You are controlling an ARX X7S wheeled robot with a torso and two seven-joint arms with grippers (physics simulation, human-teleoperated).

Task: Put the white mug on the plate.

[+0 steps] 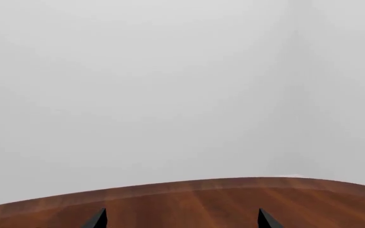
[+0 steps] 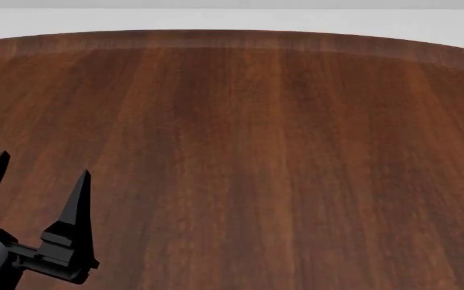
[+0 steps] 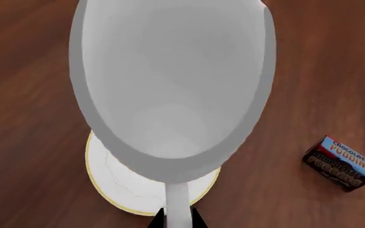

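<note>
In the right wrist view the white mug (image 3: 169,80) fills most of the picture, its greyish-white inside facing the camera. My right gripper (image 3: 177,219) is shut on the mug's handle (image 3: 177,204), one dark tip on each side of it. The plate (image 3: 129,187), white with a thin gold-yellow rim, lies on the wood directly behind the mug and is mostly hidden by it. Whether the mug touches the plate I cannot tell. My left gripper (image 2: 38,172) is open and empty over the table's near left; its tips also show in the left wrist view (image 1: 181,219). The head view shows neither mug nor plate.
A small dark red-and-blue pudding box (image 3: 341,164) lies on the wood beside the plate. The round brown wooden table (image 2: 256,151) curves away to its far edge (image 1: 189,183), with a pale grey wall beyond.
</note>
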